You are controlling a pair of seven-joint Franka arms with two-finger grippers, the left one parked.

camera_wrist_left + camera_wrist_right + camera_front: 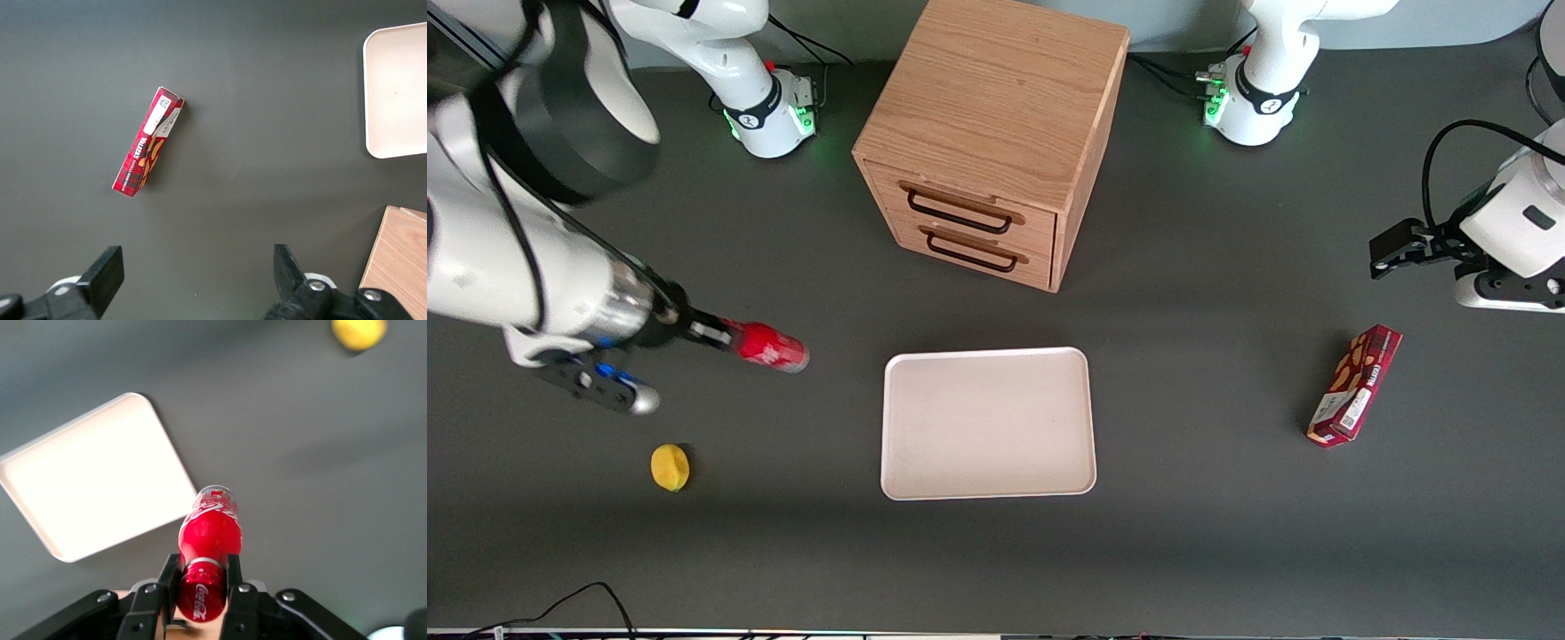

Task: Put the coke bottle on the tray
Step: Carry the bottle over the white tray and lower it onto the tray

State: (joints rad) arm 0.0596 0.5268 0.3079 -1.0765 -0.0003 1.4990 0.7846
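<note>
The coke bottle (770, 346) is small and red with a silvery base. It is held upright, base down, above the table at the working arm's end. My right gripper (725, 335) is shut on its red cap. In the right wrist view the black fingers (169, 575) clamp the bottle (210, 530) on both sides of the lettered cap. The tray (987, 422) is pale pinkish-white and lies flat in front of the drawer cabinet, a short way from the bottle's base. It also shows in the right wrist view (93, 477) and the left wrist view (399, 87).
A wooden two-drawer cabinet (996, 133) stands farther from the front camera than the tray. A small yellow object (670, 467) lies nearer the camera than the gripper. A dark red snack box (1354, 384) lies toward the parked arm's end.
</note>
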